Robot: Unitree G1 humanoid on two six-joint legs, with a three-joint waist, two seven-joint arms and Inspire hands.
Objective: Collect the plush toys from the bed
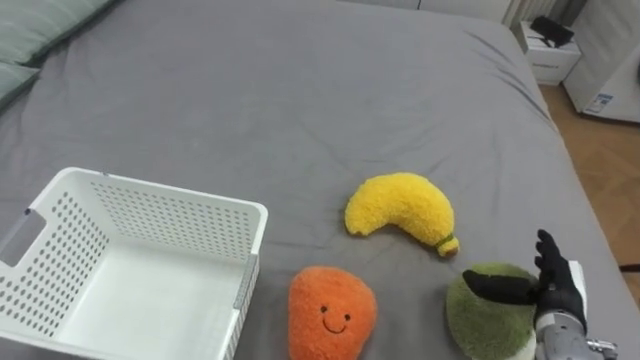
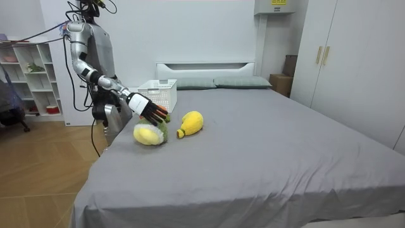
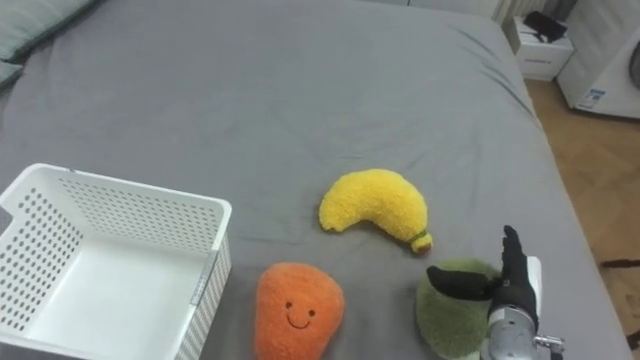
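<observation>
Three plush toys lie on the grey bed. A yellow banana is in the middle and an orange toy with a smiling face lies nearer me. A green round toy sits at the lower right. My right hand rests against the green toy's right side. Its fingers are straight and upright, and the thumb lies across the toy's top. A white perforated basket stands empty at the lower left, just left of the orange toy. In the room view I stand at the bedside with my right hand reached out over the toys.
Pillows lie at the bed's far left corner. The bed's right edge drops to a wooden floor, where a white washing machine and a white box stand. In the room view, shelves stand behind me and wardrobes are at the room view's right.
</observation>
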